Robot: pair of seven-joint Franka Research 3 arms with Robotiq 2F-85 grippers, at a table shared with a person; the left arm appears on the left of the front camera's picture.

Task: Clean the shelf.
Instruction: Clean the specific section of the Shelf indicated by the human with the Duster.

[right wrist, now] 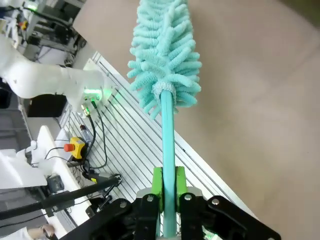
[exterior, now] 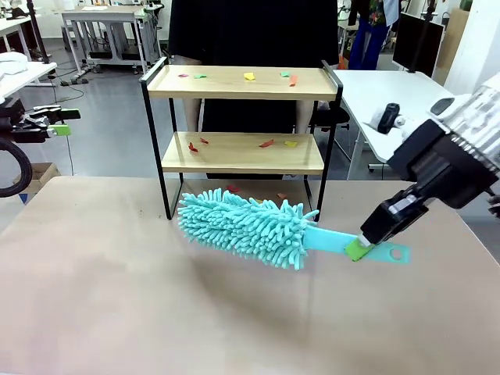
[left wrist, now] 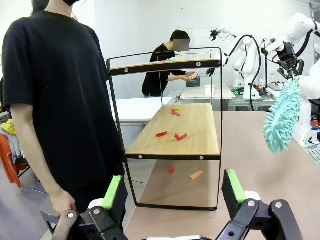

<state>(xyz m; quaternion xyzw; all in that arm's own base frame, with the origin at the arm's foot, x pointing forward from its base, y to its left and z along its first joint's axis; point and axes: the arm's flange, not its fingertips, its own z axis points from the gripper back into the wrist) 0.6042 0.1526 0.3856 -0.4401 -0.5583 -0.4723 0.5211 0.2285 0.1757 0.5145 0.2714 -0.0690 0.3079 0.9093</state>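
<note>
Beyond the clamped duster point(exterior: 242, 226), shelf point(exterior: 242, 152), far left of right pincer point(exterior: 361, 248)

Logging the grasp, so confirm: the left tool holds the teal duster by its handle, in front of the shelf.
Wrong arm: the right tool holds the teal duster by its handle, in front of the shelf, as the front view shows. The left tool is open.

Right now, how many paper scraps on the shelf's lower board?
4: two red scraps near the lower board's left end, a red scrap and a yellow scrap toward its right. Frame could hide more.
</note>
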